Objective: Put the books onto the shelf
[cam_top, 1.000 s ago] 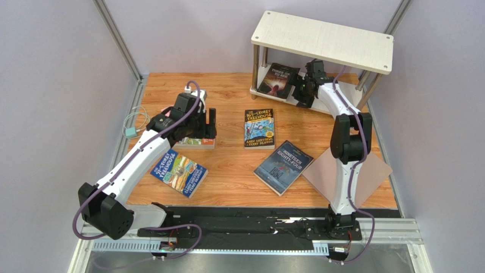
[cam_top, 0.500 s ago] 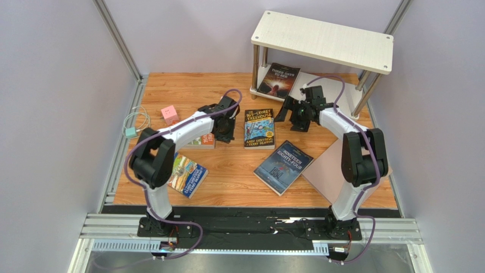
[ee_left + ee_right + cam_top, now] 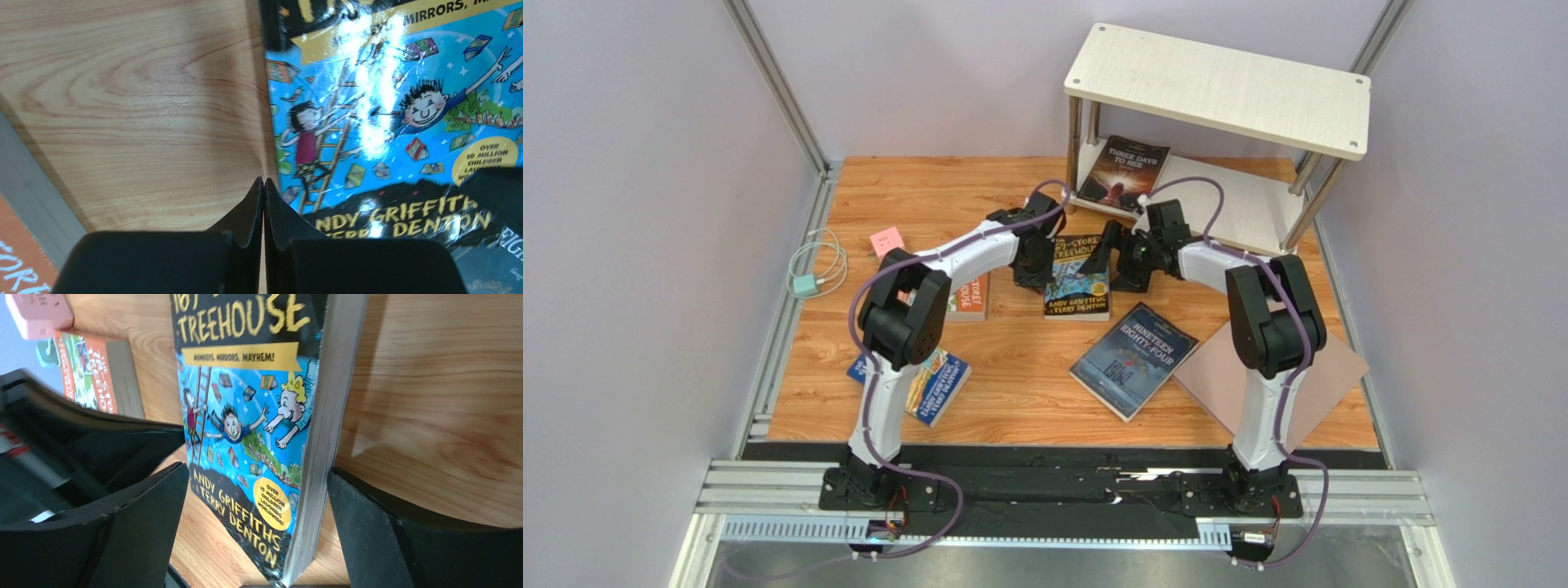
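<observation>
The step in hand looks like a two-arm pickup of the blue Treehouse book [image 3: 1079, 279]; it lies on the worktop [image 3: 916, 196] between the arms, near the front of the shelf [image 3: 1222, 88], where one dark book [image 3: 1123, 172] already leans on the lower board.

The left end effector [image 3: 264, 184] has its fingers [image 3: 245, 211] pressed together, holding nothing; the tip sits on the wood right at the book's spine edge. The right end effector [image 3: 255, 478] is spread wide across the opposite long edge; one finger is on the cover side, the other over bare wood beyond the pages. I cannot tell whether either pad touches, nor whether that edge is already off the wood.

To do this well, I would use the left tip purely as a stop; hold it low against the spine so the book cannot slide away. Bring the right outer finger down flush with the wood and work it under the pages before closing. The cover is glossy, so close slowly and deep, not on the very rim. A paperback will likely sag, so grip near the middle of the long edge. Back the left arm off before lifting; the two arms are close together here.
</observation>
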You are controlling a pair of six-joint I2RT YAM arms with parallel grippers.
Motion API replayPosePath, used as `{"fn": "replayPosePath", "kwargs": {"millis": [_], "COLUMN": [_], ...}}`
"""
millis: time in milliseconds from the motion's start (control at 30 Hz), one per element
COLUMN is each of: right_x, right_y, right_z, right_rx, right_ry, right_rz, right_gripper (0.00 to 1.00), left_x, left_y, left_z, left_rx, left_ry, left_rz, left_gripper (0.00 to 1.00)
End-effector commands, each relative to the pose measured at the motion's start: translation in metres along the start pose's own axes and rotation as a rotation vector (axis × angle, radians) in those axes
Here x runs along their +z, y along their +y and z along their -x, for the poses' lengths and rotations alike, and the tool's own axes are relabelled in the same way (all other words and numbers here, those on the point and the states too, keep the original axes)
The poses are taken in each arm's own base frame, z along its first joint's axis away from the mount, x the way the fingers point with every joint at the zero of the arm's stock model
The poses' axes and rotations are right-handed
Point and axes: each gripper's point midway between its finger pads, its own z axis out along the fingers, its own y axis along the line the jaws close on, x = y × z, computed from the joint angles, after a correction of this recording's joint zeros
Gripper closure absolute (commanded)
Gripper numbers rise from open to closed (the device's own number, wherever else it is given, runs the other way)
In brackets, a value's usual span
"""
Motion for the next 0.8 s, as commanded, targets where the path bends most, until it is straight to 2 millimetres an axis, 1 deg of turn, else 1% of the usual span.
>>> {"fn": "replayPosePath", "kwargs": {"millis": [0, 33, 67, 100, 133, 167, 200, 300, 400, 433, 567, 600, 633, 667, 700, 767], "right_x": [0.009, 0.008, 0.002, -0.002, -0.004, -0.01, -0.014, -0.018, -0.019, -0.019, -0.018, -0.016, -0.011, -0.008, -0.006, 0.002], "right_y": [0.032, 0.035, 0.043, 0.057, 0.059, 0.07, 0.081, 0.091, 0.093, 0.095, 0.096, 0.095, 0.088, 0.086, 0.085, 0.077], "right_z": [0.003, -0.002, -0.001, 0.009, 0.002, 0.004, 0.01, 0.01, 0.01, 0.007, 0.006, 0.006, 0.005, 0.002, 0.003, -0.003], "right_rx": [-0.052, -0.048, -0.052, -0.084, -0.079, -0.069, -0.097, -0.089, -0.091, -0.094, -0.094, -0.087, -0.082, -0.08, -0.079, -0.082], "right_ry": [-0.03, -0.025, -0.037, -0.086, -0.074, -0.087, -0.121, -0.125, -0.125, -0.115, -0.117, -0.109, -0.102, -0.088, -0.083, -0.057], "right_rz": [0.112, 0.128, 0.152, 0.215, 0.251, 0.291, 0.346, 0.402, 0.416, 0.429, 0.439, 0.427, 0.404, 0.398, 0.385, 0.343], "right_gripper": [0.11, 0.11, 0.11, 0.12, 0.12, 0.12, 0.13, 0.15, 0.24, 0.29, 0.31, 0.36, 0.37, 0.41, 0.46, 0.5], "left_x": [0.006, 0.008, 0.01, 0.011, 0.013, 0.013, 0.014, 0.015, 0.016, 0.017, 0.021, 0.022, 0.023, 0.024, 0.023, 0.023], "left_y": [-0.005, -0.004, -0.003, -0.003, -0.002, -0.002, -0.003, -0.003, -0.002, -0.001, 0.001, 0.001, 0.002, 0.003, 0.004, 0.006], "left_z": [-0.009, -0.011, -0.014, -0.015, -0.017, -0.018, -0.019, -0.021, -0.022, -0.024, -0.026, -0.026, -0.026, -0.027, -0.027, -0.028], "left_rx": [-0.007, -0.007, -0.005, -0.004, -0.004, -0.004, -0.004, -0.005, -0.004, 0.0, -0.001, -0.001, 0.0, -0.001, -0.001, -0.001], "left_ry": [0.045, 0.05, 0.061, 0.066, 0.068, 0.073, 0.074, 0.081, 0.081, 0.085, 0.09, 0.09, 0.092, 0.092, 0.091, 0.088], "left_rz": [0.005, 0.008, 0.01, 0.009, 0.01, 0.007, 0.006, 0.003, 0.006, 0.008, 0.019, 0.019, 0.021, 0.027, 0.03, 0.042], "left_gripper": [1.0, 1.0, 1.0, 1.0, 1.0, 1.0, 1.0, 1.0, 1.0, 1.0, 1.0, 1.0, 1.0, 1.0, 1.0, 1.0]}}
